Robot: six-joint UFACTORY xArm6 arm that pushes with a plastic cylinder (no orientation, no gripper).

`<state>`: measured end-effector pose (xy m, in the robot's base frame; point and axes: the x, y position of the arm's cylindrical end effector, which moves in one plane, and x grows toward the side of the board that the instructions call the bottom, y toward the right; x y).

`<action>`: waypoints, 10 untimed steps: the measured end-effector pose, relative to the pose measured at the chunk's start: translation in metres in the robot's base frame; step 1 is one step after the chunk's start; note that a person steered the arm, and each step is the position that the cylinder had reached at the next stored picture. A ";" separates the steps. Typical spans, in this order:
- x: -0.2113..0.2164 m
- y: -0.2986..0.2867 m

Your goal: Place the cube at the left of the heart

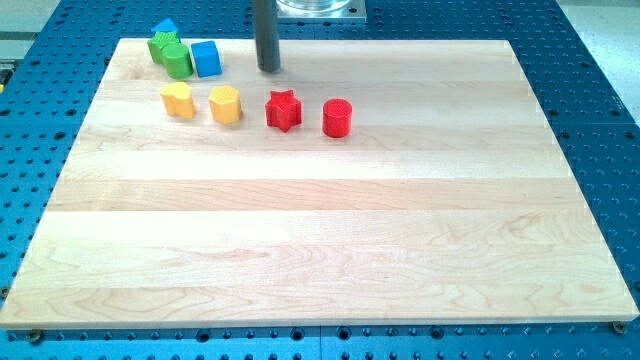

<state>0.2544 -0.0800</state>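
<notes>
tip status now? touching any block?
My tip: no gripper, holding nothing; apart from every block, right of the blue cube, up-left of the red star.

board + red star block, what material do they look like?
Board: looks like light unfinished or matte-sealed wood; visible grain and joined planks. Red star block: probably plastic or painted wood; uniform saturated colour, no grain, slight sheen. Can't tell which.

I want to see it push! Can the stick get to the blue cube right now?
Probably yes. My tip sits just to the view's right of the blue cube, with bare board between them. The green block touches the cube's far side, so pushing that way would likely shove it too.
</notes>
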 end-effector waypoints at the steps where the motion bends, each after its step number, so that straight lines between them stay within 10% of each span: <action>1: 0.006 -0.024; 4: 0.033 -0.154; 6: -0.022 -0.219; 10: -0.062 -0.158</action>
<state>0.1919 -0.2383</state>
